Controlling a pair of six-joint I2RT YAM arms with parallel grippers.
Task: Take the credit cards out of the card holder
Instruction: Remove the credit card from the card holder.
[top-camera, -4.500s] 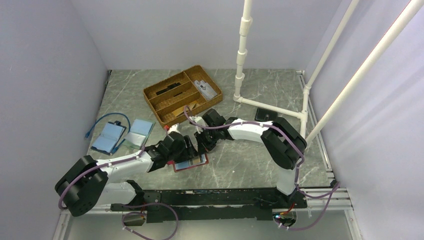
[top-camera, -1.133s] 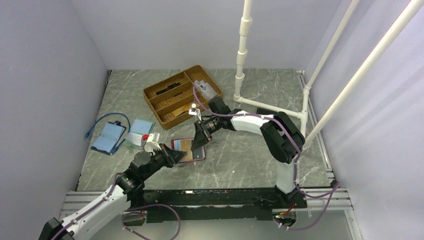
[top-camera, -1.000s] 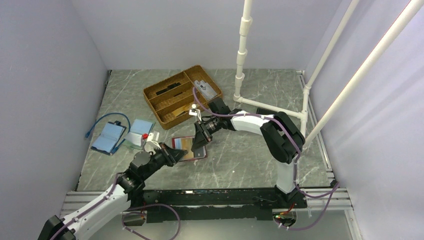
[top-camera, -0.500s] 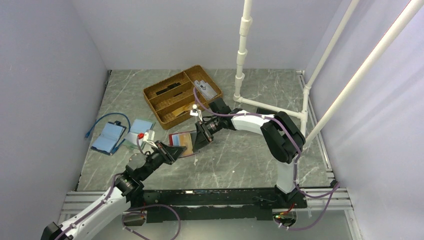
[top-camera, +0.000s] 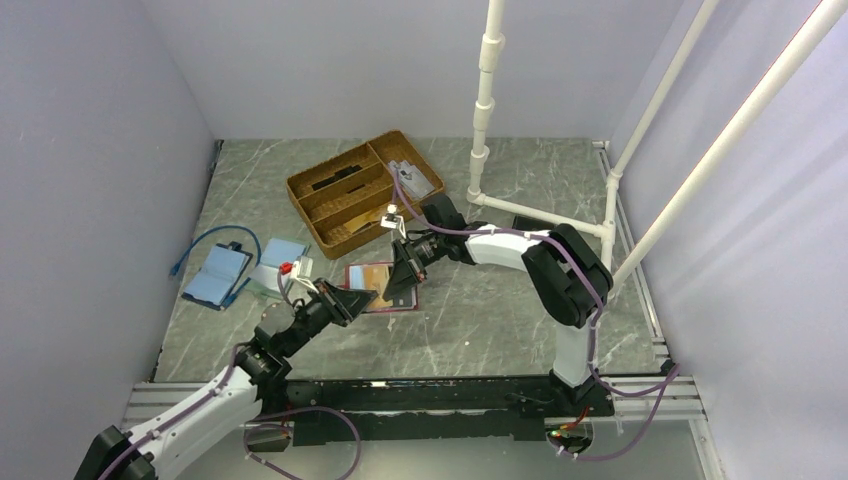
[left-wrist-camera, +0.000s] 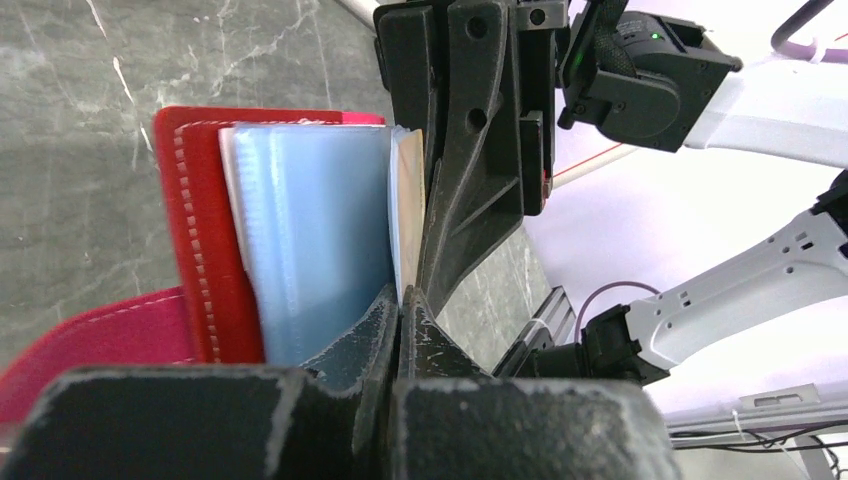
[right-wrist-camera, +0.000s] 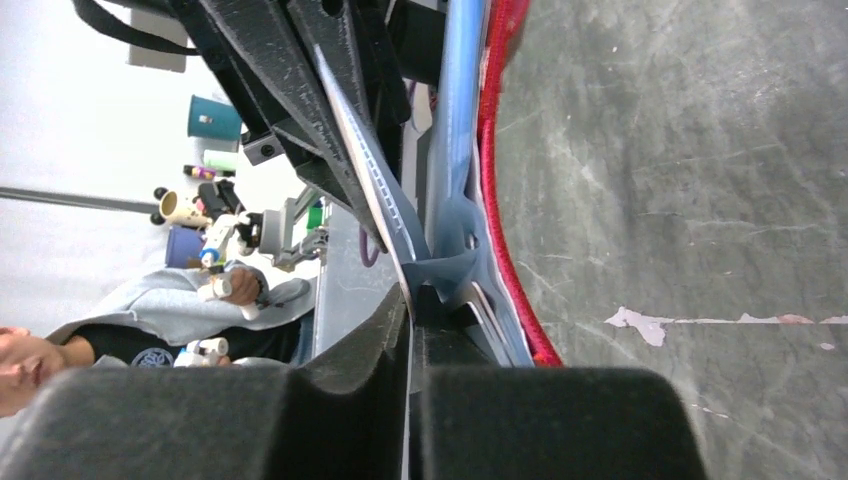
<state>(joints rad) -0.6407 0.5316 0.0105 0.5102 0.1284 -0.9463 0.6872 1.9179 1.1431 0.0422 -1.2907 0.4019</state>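
The card holder (left-wrist-camera: 185, 220) is held open in the air above the grey marble table (top-camera: 480, 330), about mid-table and a little left of centre, its red cover down and its pale clear pockets facing up. A tan card (top-camera: 372, 277) shows in the far half; any print on it is too small to read.

The left claw (left-wrist-camera: 400, 305) reaches in from the near left. Its tips are pressed together on the near edge of the holder's inner part, right where the tan card's edge and a clear pocket run down between them. The right claw (right-wrist-camera: 410, 300) comes from the far right and meets the holder on the opposite side, almost tip to tip with the left one. It is closed on a grey-blue leaf (right-wrist-camera: 375, 190) that stands up from the holder beside the red edge — whether that leaf is a card or a pocket I cannot tell.

Just beyond the holder, on the far side, sits a wicker tray (top-camera: 345, 158) with long compartments; dark flat items lie in one of them and pale ones in the right end section. To the left, well apart, a light-blue booklet case (top-camera: 217, 275) lies open with a blue cable (top-camera: 220, 230) looped around it. A black wallet (top-camera: 528, 228) lies to the far right, by the foot of a white pipe frame (top-camera: 484, 100).

The two arms crowd the holder — much of its right half is hidden under the right claw in the top view.
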